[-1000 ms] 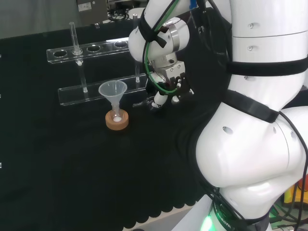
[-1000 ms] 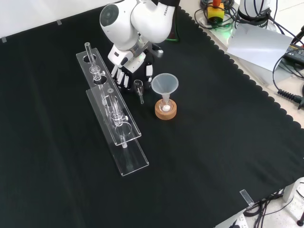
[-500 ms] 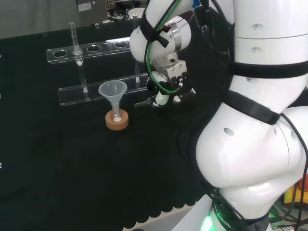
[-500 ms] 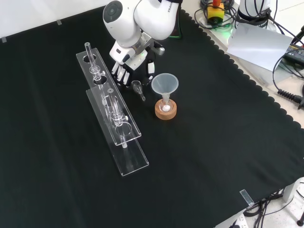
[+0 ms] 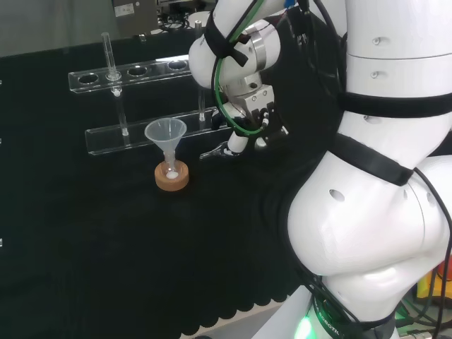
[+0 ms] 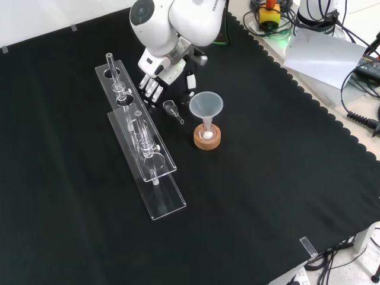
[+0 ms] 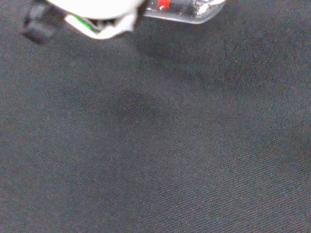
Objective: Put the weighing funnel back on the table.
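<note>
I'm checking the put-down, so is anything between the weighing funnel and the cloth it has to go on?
Nothing visible. The weighing funnel seems to lie on bare cloth, between the clear rack and the big funnel, touching neither. The hand hangs beside it, apart.

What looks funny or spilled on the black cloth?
Nothing stands out. The little scoop lies on the cloth beside the big funnel, which stands upright in its flask on the cork ring. No spill shows.

Nothing legible: lettering on the arm link (image 6: 191, 21) just above the hand (image 6: 153, 85) is cut off; a label (image 5: 131, 8) far beyond the hand is too small.
</note>
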{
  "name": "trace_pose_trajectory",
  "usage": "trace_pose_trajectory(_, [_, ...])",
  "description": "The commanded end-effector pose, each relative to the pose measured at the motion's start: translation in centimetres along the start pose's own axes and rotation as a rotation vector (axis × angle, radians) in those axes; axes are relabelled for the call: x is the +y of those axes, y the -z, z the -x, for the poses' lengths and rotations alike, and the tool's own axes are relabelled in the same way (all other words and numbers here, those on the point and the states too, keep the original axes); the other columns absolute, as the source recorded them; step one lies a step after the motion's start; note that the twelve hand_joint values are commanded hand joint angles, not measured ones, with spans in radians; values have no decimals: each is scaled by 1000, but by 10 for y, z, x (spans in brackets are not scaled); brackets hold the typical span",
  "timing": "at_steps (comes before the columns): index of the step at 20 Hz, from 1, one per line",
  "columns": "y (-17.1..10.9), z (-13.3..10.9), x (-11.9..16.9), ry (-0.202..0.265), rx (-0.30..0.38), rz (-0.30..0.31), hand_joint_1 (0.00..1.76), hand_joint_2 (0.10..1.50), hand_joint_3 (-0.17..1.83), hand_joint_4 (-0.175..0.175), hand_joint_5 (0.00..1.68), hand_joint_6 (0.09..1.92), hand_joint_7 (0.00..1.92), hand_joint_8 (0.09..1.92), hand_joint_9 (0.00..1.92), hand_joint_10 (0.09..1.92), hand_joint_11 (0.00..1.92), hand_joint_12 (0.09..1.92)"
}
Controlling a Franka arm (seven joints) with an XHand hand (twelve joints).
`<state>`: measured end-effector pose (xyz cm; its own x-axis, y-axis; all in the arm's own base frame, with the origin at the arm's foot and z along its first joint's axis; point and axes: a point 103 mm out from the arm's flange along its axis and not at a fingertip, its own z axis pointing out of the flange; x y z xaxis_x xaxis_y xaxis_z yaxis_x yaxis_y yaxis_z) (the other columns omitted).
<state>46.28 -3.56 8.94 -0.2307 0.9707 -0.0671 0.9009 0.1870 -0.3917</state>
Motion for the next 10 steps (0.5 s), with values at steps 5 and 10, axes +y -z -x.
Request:
trace_pose_trajectory(5, [35,-1,-38,-30,-9,29,776,601,663,-39,216,87,15,682,246,738,62,1461])
trace_pose_trajectory(10, [54,-4,-60,-49,-22,56,773,612,657,-41,256,87,73,698,284,742,72,1458])
